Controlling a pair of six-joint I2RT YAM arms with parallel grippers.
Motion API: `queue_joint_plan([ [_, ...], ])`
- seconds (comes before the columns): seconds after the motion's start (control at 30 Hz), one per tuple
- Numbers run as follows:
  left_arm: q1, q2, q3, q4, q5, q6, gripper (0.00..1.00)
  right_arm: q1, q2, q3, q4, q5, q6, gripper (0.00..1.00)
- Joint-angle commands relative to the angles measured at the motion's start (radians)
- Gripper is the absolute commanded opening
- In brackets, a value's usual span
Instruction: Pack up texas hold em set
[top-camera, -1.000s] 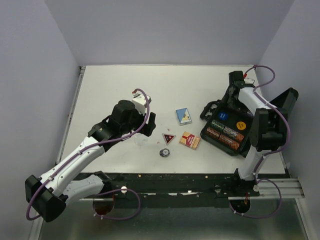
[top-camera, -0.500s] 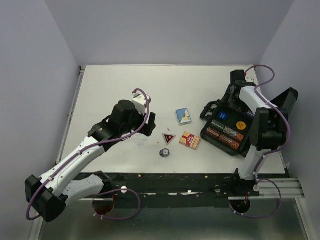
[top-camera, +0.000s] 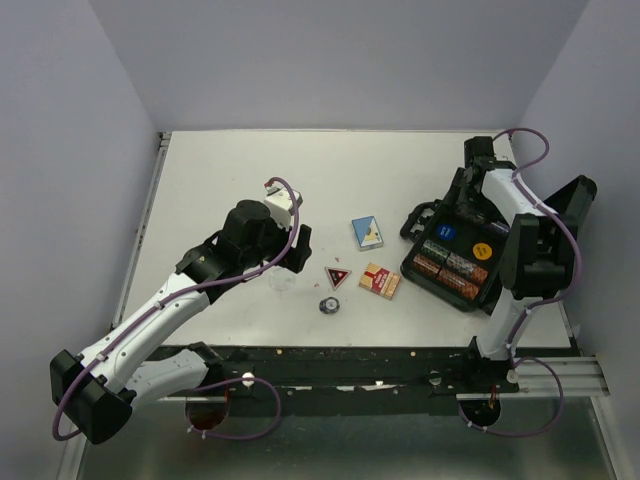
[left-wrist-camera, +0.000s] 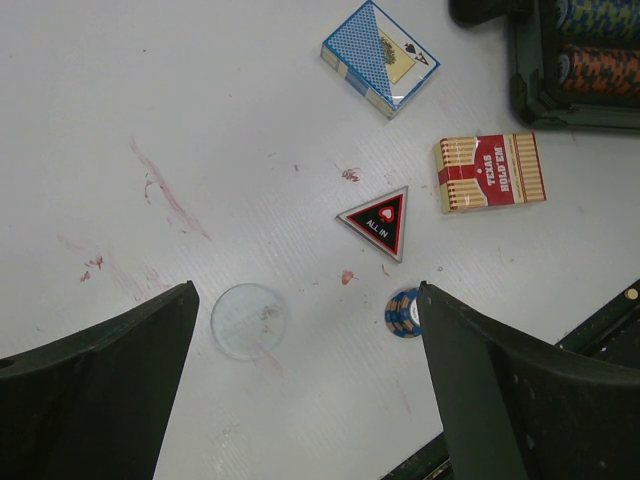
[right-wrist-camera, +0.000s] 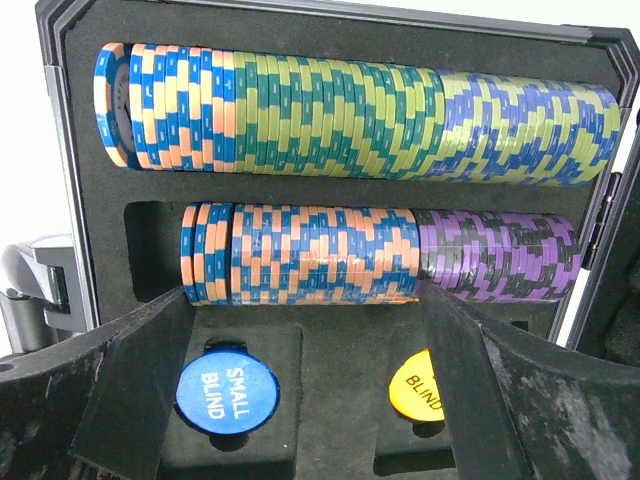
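The black case (top-camera: 455, 263) lies open at the right with chip rows (right-wrist-camera: 350, 110), a blue "small blind" marker (right-wrist-camera: 227, 391) and an orange marker (right-wrist-camera: 425, 385) in its slots. My right gripper (top-camera: 466, 203) hovers open and empty above those slots (right-wrist-camera: 310, 400). On the table lie the blue card box (top-camera: 367, 232), the red card box (top-camera: 380, 281), the triangular red-black marker (top-camera: 338, 276), a blue-orange chip (top-camera: 329, 305) and the clear marker (top-camera: 282, 283). My left gripper (left-wrist-camera: 305, 390) is open and empty above the table, the clear marker (left-wrist-camera: 249, 320) and the chip (left-wrist-camera: 403, 312) between its fingers (left-wrist-camera: 100, 390).
The case lid (top-camera: 575, 205) stands up at the far right. The table's front edge with a black rail (top-camera: 380, 362) runs just below the chip. Red smudges (left-wrist-camera: 165, 190) mark the white table top. Grey walls close in the table on three sides.
My right wrist has shifted slightly toward the back right over the case. The left arm and the loose pieces have not moved.
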Motion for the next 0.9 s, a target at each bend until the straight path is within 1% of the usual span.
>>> queue_joint_plan([
  [0.0,-0.006,-0.012,-0.001,-0.01,-0.002,0.003,0.99,-0.009,0.021,0.019,0.091,-0.078,-0.006,1.0],
  [0.2,-0.006,-0.013,-0.004,-0.005,-0.002,0.001,0.99,-0.011,-0.024,0.02,0.064,-0.039,-0.004,1.0],
  [0.43,-0.021,0.007,-0.014,0.006,-0.003,-0.005,0.99,-0.011,-0.068,0.016,0.06,-0.059,-0.02,1.0],
  [0.47,-0.027,0.013,-0.014,0.001,-0.035,-0.006,0.99,-0.011,-0.074,0.016,0.062,-0.062,-0.021,1.0],
  [0.57,-0.058,0.025,-0.019,0.004,-0.058,-0.017,0.99,-0.011,-0.091,0.008,0.068,-0.07,-0.036,1.0],
  [0.7,-0.094,0.069,-0.013,-0.028,-0.06,-0.081,0.99,-0.011,-0.128,-0.012,0.079,-0.098,-0.058,1.0],
  [0.83,-0.168,0.12,-0.007,-0.056,-0.084,-0.143,0.97,-0.009,-0.186,-0.051,0.103,-0.139,-0.078,1.0],
  [0.87,-0.221,0.164,-0.014,-0.053,-0.103,-0.185,0.96,-0.011,-0.23,-0.094,0.132,-0.183,-0.088,1.0],
])
